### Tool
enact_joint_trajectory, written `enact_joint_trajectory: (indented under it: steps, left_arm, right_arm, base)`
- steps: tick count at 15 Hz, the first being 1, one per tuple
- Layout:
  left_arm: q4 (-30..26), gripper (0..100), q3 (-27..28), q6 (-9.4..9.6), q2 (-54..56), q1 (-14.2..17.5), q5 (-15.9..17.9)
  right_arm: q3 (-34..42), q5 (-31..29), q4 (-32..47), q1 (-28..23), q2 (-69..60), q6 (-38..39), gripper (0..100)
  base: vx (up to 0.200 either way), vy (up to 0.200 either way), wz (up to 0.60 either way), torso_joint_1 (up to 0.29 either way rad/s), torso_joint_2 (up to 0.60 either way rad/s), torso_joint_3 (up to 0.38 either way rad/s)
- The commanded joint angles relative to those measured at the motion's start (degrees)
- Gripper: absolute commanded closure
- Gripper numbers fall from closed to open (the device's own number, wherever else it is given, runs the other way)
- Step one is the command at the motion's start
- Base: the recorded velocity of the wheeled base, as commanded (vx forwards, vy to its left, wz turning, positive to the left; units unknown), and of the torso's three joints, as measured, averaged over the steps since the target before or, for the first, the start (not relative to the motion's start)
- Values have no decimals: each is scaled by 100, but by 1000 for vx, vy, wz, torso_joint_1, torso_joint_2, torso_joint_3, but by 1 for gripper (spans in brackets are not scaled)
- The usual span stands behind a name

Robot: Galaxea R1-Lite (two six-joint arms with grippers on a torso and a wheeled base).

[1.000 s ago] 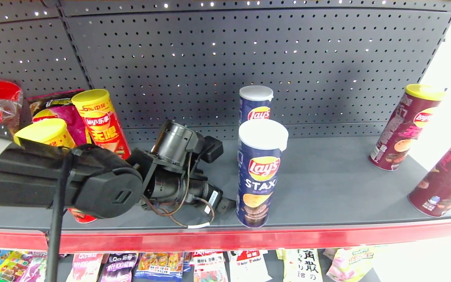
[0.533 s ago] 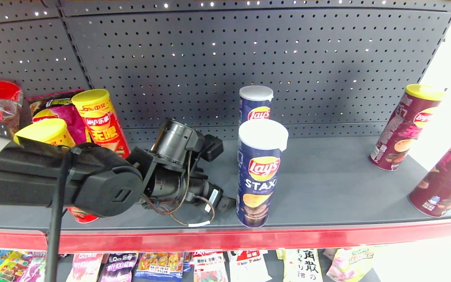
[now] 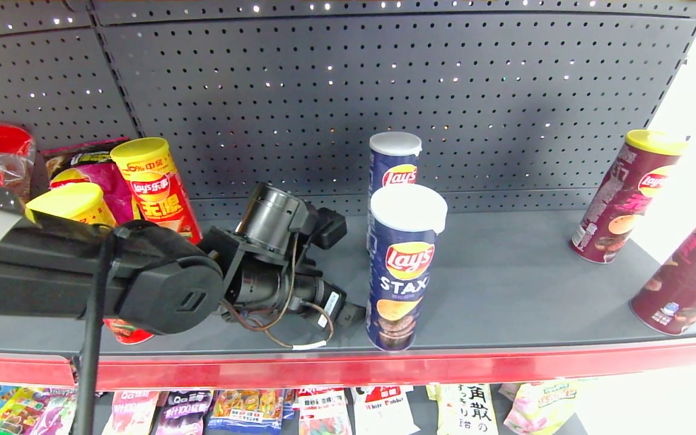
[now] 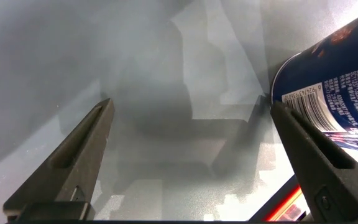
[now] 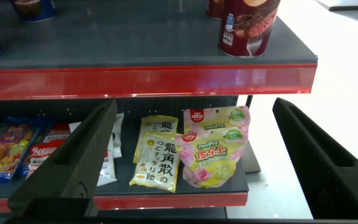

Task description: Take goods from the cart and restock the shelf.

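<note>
Head view: the front blue can (image 3: 405, 266) stands upright near the front lip of the shelf (image 3: 505, 290), with a second blue can (image 3: 394, 158) directly behind it, yellow-lidded cans (image 3: 154, 187) well to its left and maroon cans (image 3: 623, 196) well to its right. The left arm (image 3: 161, 284) lies low over the shelf just left of the front blue can. Its wrist housing masks all but one fingertip, so contact with the can cannot be judged here. Left wrist view: the left claw (image 4: 188, 168) is spread wide and grips nothing. Only bare shelf lies between its fingers, and the front blue can's base sits just outside one fingertip. This can therefore appears placed, and that restocking step looks essentially done. Right wrist view: the right claw (image 5: 191, 162) is likewise wide apart and empty. It hangs in front of the shelf's red edge (image 5: 148, 81), below the level of the front blue can and toward the maroon-can side, facing snack bags (image 5: 219, 146) on the lower shelf. The open shelf right of the front blue can suggests more goods are due. What remains in the cart cannot be told.
</note>
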State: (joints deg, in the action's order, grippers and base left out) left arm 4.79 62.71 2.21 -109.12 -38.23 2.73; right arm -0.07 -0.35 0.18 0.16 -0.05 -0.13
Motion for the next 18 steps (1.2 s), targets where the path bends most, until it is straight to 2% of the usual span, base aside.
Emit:
enact_joint_trajectory:
  steps: [1,5,8,11,16,18]
  left_arm:
    - [4,0,-4,8,-4,0,-1]
    - [-4,0,-162,-1,277,61,-1]
    - [-4,0,-479,-1,1059,360,8]
    - [4,0,-584,25,1780,378,26]
    - [4,0,-1384,34,3555,386,61]
    - [-13,0,-1850,52,4672,386,61]
  right_arm:
    - [-1,0,-1,2,5,-4,0]
    - [-1,0,-1,2,5,-4,0]
    - [-1,0,-1,2,5,-4,0]
    - [-1,0,-1,2,5,-4,0]
    - [-1,0,-1,2,5,-4,0]
    - [-1,0,-1,2,5,-4,0]
  base:
    - [0,0,0,0,0,0]
    - [0,0,0,0,0,0]
    - [0,0,0,0,0,0]
    - [0,0,0,0,0,0]
    - [0,0,0,0,0,0]
    - [0,0,0,0,0,0]
